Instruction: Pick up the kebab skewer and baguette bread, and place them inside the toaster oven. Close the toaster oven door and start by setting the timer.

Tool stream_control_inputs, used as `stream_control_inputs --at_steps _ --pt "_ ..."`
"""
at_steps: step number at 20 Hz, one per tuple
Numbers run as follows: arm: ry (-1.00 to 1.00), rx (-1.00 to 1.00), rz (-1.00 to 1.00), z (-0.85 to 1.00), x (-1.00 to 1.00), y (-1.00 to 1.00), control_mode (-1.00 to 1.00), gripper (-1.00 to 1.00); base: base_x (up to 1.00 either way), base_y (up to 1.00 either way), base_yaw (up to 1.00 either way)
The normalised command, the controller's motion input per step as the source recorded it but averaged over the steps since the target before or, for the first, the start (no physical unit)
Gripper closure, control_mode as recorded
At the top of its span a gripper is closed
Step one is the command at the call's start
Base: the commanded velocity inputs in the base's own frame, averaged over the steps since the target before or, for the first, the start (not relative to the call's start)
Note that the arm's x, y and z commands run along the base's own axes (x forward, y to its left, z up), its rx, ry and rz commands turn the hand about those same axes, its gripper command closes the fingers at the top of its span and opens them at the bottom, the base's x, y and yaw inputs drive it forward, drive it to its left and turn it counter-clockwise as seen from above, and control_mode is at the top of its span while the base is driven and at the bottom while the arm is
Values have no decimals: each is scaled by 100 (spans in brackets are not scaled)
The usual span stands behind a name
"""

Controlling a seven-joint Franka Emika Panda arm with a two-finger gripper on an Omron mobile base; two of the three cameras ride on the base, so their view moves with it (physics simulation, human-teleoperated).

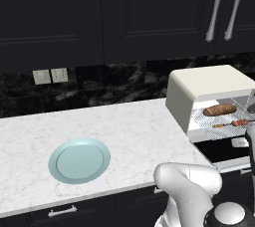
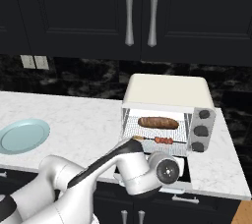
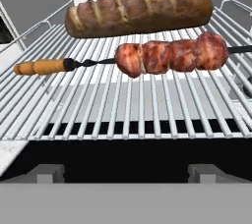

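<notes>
While on the counter [image 1: 144, 121], a plate [image 1: 79, 160] well left of the toaster oven [image 1: 209, 89].

Black upper cabinets [image 1: 89, 17], silver bar handles [image 2: 141, 13]. Dark marbled backsplash [image 1: 109, 86], pale wall outlets [image 1: 50, 76]. White marble counter [image 1: 129, 126]. Dark lower drawers [image 1: 74, 211]. Wood floor corner [image 2: 242, 214].

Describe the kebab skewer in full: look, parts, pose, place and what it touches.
The kebab skewer is a thin dark rod with an orange handle at one end and four reddish-brown, glossy meat chunks packed together further along it. It lies flat across the wire rack inside the open toaster oven, resting on the bars, just in front of and roughly parallel to the baguette bread. Whether the meat touches the loaf is hard to tell. Nothing grips it.
</notes>
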Motion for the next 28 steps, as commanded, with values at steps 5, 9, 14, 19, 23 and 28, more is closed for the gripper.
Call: stream_control_inputs --at_steps 5,9,14,19,23,28 --pt "-1 0 0 -1 8 0 -100 -100 0 0 0" --pt "-6 0 0 0 8 0 -100 -100 0 0 0" --pt "-7 0 0 0 5 0 -100 -100 0 0 0" --pt "-11 0 0 0 0 0 -100 -100 0 0 0" --pt "-10 0 0 0 1 0 -100 -100 0 0 0" --pt "-7 0 0 1 9 0 -100 -100 0 0 0"
